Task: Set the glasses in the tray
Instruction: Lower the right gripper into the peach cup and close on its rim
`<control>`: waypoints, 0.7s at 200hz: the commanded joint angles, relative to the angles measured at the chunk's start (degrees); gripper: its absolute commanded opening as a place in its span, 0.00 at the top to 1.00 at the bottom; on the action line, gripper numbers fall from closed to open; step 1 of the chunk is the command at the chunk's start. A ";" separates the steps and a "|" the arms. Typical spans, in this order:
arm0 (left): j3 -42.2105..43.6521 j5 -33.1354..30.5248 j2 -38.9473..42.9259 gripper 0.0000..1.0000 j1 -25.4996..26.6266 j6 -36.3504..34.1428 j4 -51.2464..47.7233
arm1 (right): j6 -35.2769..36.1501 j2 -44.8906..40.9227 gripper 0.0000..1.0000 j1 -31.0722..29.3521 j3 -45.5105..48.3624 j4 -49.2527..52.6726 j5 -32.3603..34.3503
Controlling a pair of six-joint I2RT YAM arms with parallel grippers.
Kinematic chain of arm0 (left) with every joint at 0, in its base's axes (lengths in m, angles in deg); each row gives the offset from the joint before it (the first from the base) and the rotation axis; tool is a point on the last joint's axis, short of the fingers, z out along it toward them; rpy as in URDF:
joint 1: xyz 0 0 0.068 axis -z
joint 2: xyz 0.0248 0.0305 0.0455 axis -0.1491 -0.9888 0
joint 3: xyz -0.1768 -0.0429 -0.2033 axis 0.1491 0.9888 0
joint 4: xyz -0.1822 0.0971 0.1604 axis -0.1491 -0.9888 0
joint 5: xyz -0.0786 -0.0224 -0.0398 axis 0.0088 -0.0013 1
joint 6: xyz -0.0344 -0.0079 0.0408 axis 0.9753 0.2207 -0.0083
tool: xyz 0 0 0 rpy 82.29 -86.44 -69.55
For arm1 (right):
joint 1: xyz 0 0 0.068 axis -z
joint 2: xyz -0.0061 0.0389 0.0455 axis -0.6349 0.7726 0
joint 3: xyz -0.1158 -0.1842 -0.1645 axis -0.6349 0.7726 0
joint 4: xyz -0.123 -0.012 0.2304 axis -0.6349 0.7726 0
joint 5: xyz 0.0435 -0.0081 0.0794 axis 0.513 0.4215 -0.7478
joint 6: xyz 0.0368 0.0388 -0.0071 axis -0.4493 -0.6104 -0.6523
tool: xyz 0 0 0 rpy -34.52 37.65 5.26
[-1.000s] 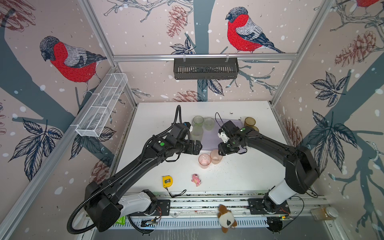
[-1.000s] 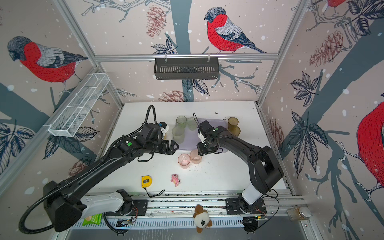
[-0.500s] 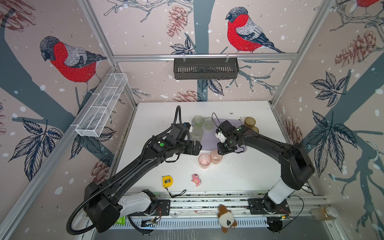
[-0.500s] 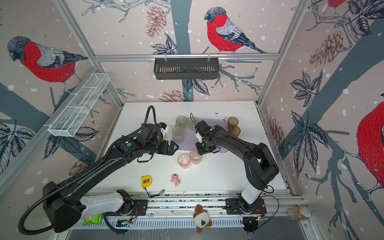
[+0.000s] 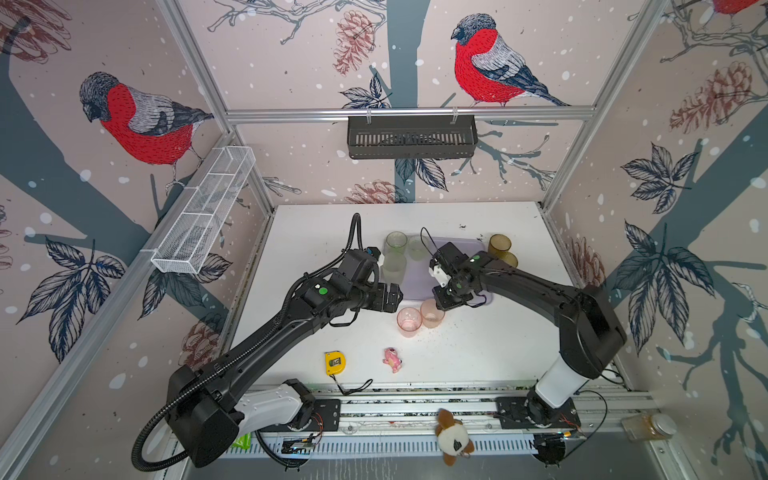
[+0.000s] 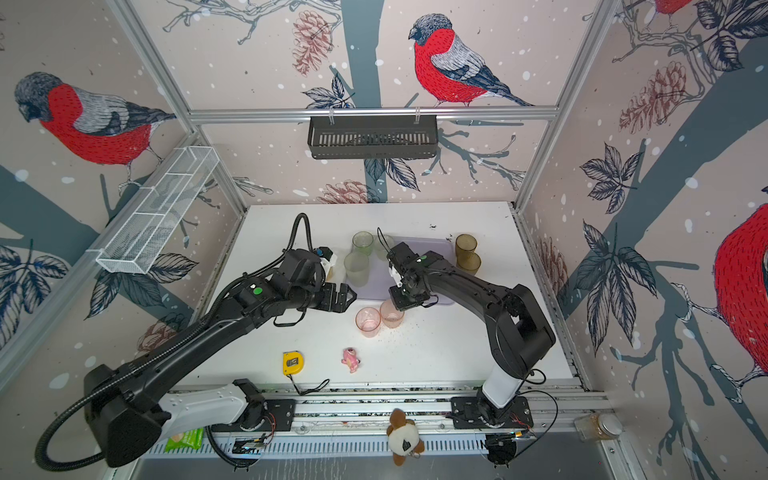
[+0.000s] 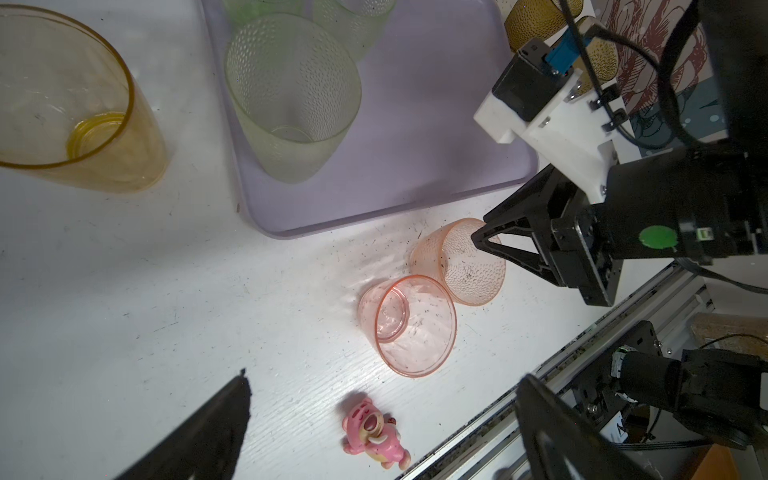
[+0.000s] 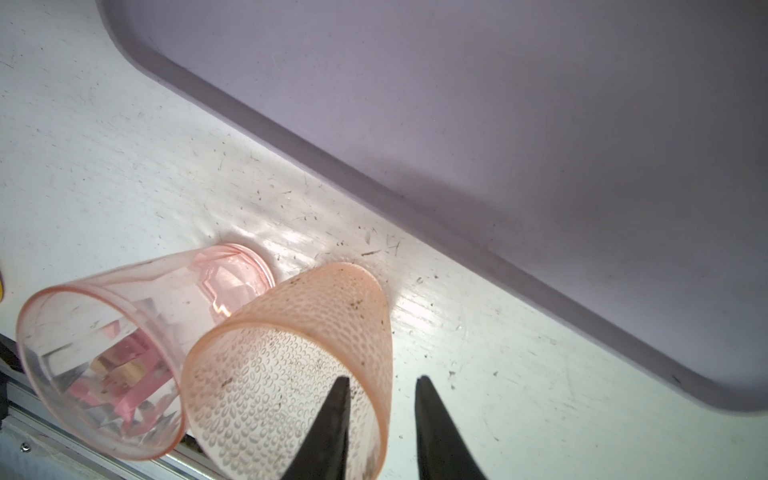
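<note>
Picking up the dotted pink cup now. Stands upright on the table, just beside the near edge of the tray, not in it yet. Close against a smooth pink cup, also on the table.

Over the rim, the right gripper: one finger inside the cup, one outside, the thin wall in between. Partly open, not squeezing tight yet, with a little gap showing at the outer finger.

Next, most likely: pinch the wall firmly, lift straight up, carry over the low rim and set down on a bare spot of the tray. Plenty of room there on the near side. Best to go slowly, so as not to tip the smooth pink cup or let the thin wall slip out.

Farther left, the left gripper: wide open, holding nothing, hanging just beside the tray's corner.

Farther out, three pale and green cups standing in the tray already. A yellow cup on the table beside the tray. Two brown cups on the table at the tray's other side. So five cups left to move, by this count.
</note>
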 commanded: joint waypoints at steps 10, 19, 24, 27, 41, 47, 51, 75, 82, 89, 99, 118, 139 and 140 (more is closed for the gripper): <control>0.40 0.40 0.47 0.01 -0.05 -0.08 1.70 | 0.65 0.19 0.72 -0.39 -0.40 1.23 1.32; 0.58 0.40 0.64 0.01 -0.05 -0.04 1.78 | 0.62 0.05 0.73 -0.53 -0.42 1.41 1.59; 0.70 0.45 0.67 0.01 -0.05 0.09 1.82 | 0.64 0.14 0.73 -0.55 -0.47 1.43 1.60; 0.74 0.41 0.66 0.01 -0.09 0.11 1.86 | 0.67 0.18 0.74 -0.55 -0.41 1.48 1.61; 0.87 0.49 0.76 0.01 -0.09 0.19 2.03 | 0.68 0.10 0.75 -0.72 -0.49 1.57 1.85; 0.91 0.49 0.84 0.01 -0.05 0.20 2.04 | 0.70 0.09 0.75 -0.76 -0.51 1.69 2.03; 1.00 0.56 0.87 0.01 -0.06 0.26 2.10 | 0.76 0.10 0.75 -0.89 -0.61 1.76 2.21; 1.21 0.58 0.95 0.01 -0.05 0.32 2.21 | 0.95 0.17 0.76 -1.40 -0.84 2.08 3.41; 1.15 0.58 1.08 0.01 -0.05 0.30 2.21 | 1.01 0.24 0.77 -1.59 -0.95 2.27 3.65; 1.23 0.56 1.07 0.01 -0.09 0.41 2.22 | 1.10 0.33 0.77 -1.75 -1.09 2.32 3.88; 1.26 0.49 1.08 0.01 -0.06 0.43 2.22 | 1.24 0.45 0.78 -1.99 -1.25 2.56 4.12; 1.31 0.49 1.14 0.01 -0.05 0.46 2.33 | 1.35 0.78 0.79 -2.22 -1.43 2.64 4.51; 1.16 0.49 1.09 0.01 -0.05 0.49 2.21 | 1.51 1.11 0.80 -2.71 -1.96 2.96 5.45; 1.15 0.49 1.09 0.01 -0.05 0.52 2.21 | 1.50 1.12 0.80 -2.73 -2.05 2.99 5.47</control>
